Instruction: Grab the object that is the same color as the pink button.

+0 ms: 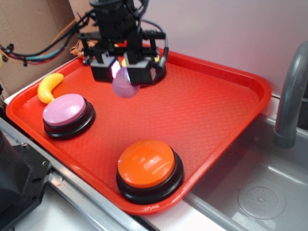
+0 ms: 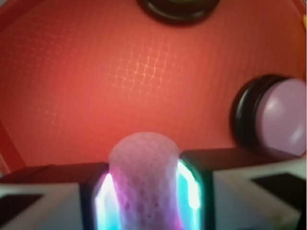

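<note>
The object, a small pink dimpled ball [image 1: 125,86] [image 2: 144,177], is squeezed between the two glowing pads of my gripper [image 1: 122,72] [image 2: 145,191], which is shut on it and holds it above the red tray [image 1: 202,101]. The pink button [image 1: 65,109] [image 2: 283,117], a pale pink dome on a black base, sits on the tray's left part, down and to the left of the gripper in the exterior view. In the wrist view it lies to the right of the ball.
An orange button [image 1: 147,163] stands near the tray's front edge. A yellow banana [image 1: 48,86] lies at the tray's left rim. Another black-based button [image 2: 177,7] sits behind the gripper, mostly hidden. A grey sink [image 1: 260,192] and faucet [image 1: 291,91] are to the right.
</note>
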Controlling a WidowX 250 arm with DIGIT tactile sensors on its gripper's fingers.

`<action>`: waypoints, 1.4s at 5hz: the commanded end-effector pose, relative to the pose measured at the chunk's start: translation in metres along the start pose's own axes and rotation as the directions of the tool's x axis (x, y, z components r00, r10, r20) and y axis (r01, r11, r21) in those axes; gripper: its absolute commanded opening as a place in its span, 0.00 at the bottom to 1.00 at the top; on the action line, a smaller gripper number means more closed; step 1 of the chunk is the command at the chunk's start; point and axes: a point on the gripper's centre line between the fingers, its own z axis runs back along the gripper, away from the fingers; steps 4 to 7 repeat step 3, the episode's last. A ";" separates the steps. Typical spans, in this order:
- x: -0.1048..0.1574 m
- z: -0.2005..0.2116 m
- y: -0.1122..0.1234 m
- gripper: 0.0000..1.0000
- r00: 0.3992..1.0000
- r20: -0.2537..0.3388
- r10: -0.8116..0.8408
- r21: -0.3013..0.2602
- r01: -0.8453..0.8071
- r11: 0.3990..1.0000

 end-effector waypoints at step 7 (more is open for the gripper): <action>0.053 0.089 0.043 0.00 0.960 0.171 -0.222 -0.060 0.235 0.970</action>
